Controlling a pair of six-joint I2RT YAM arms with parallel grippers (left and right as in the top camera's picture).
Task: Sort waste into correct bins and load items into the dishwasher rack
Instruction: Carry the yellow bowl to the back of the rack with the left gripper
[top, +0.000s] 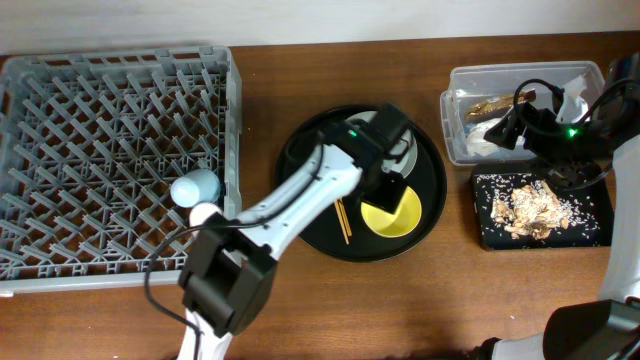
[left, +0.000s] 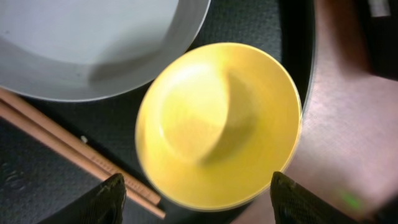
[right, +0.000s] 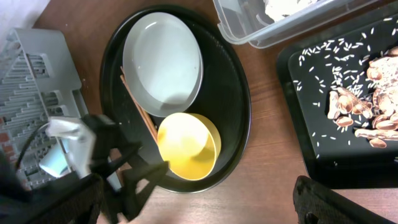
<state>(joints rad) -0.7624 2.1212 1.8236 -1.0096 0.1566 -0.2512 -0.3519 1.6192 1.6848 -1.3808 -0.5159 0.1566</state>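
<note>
A yellow bowl (top: 397, 214) sits at the front right of the round black tray (top: 432, 210), beside a grey plate (top: 405, 152) and wooden chopsticks (top: 342, 220). My left gripper (top: 388, 183) hovers open just above the bowl. In the left wrist view its fingers (left: 202, 205) straddle the bowl (left: 217, 124), with the plate (left: 93, 43) and chopsticks (left: 62, 143) to the left. My right gripper (top: 525, 118) is open and empty, held high over the clear bin (top: 455, 110). Its view (right: 193, 205) shows the bowl (right: 186, 146) and plate (right: 163, 62) far below.
The grey dishwasher rack (top: 110, 90) fills the left side and holds a light blue cup (top: 195, 186). A clear bin with paper waste stands at the back right. A black tray (top: 490, 230) with rice and food scraps lies in front of it.
</note>
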